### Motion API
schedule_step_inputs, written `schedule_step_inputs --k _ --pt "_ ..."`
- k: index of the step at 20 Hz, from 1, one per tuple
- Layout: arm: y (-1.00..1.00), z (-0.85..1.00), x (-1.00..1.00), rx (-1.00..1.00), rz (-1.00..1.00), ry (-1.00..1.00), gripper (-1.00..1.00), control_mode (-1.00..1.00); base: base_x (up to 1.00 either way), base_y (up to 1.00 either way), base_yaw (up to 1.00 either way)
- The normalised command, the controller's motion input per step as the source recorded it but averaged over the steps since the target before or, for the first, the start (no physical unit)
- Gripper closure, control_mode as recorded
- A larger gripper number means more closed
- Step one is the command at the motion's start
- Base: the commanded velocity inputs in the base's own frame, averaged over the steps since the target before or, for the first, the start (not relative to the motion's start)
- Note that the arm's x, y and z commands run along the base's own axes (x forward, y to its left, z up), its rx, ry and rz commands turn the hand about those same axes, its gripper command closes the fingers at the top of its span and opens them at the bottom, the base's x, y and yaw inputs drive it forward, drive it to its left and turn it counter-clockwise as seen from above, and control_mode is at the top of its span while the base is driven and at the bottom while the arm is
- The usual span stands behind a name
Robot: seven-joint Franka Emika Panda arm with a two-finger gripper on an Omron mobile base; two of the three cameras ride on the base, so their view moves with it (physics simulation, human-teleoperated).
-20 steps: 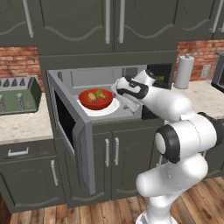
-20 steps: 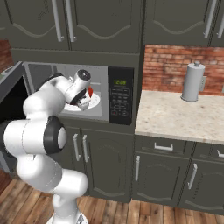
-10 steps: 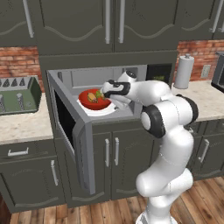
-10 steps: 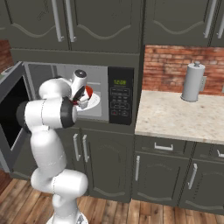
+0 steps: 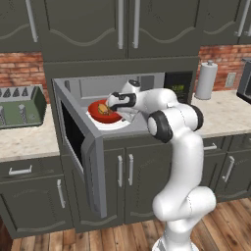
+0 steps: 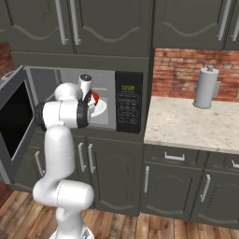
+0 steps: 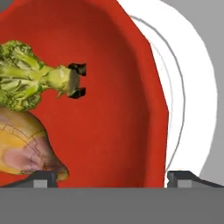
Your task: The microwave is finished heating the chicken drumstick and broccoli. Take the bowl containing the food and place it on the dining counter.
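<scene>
**Q:** What was the state of the gripper (image 7: 111, 177)?

**A:** Its jaws stood spread wide and held nothing. In the hand view one fingertip (image 7: 43, 178) sat over the inside of the bowl (image 7: 113, 87), just below the drumstick (image 7: 26, 144); the other fingertip lay outside the rim, over the white turntable (image 7: 192, 92). The rim ran between the two. Whether either tip touched the bowl could not be told.

**Q:** Where was the bowl?

**A:** The red bowl (image 5: 102, 112) rested on the turntable (image 5: 122, 122) inside the microwave (image 5: 162, 81). In the hand view the broccoli (image 7: 30, 81) lay in the bowl with its cut stem pointing toward the centre, and the drumstick lay just beside it, nearer the fingertips. In the left base view the gripper (image 5: 113, 104) was at the bowl's right edge, with the arm (image 5: 171, 117) reaching in through the opening.

**Q:** And the microwave itself?

**A:** The door (image 5: 81, 147) stood swung open to the left. In the right base view the control panel (image 6: 128, 102) was lit, and a sliver of the bowl (image 6: 94, 98) showed past the arm's wrist. A toaster (image 5: 17, 105) stood on the counter (image 5: 24, 142) to the left; a paper towel roll (image 6: 205, 87) stood on the counter to the right.
</scene>
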Motion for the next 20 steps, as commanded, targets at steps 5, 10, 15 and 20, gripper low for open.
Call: schedule_step_inputs --k 5,10,15,20 --pt "0.11 -0.37 0.5 -0.04 0.0 0.06 -1.0 -1.0 0.0 0.0 0.0" --pt "0.01 -0.74 0.05 -0.08 0.0 0.1 1.0 -1.0 0.0 0.0 0.0" --pt "0.0 -0.31 -0.01 -0.01 0.0 0.0 1.0 -1.0 0.0 0.0 0.0" --pt "0.0 0.0 0.0 0.0 0.0 0.0 1.0 -1.0 0.0 0.0 0.0"
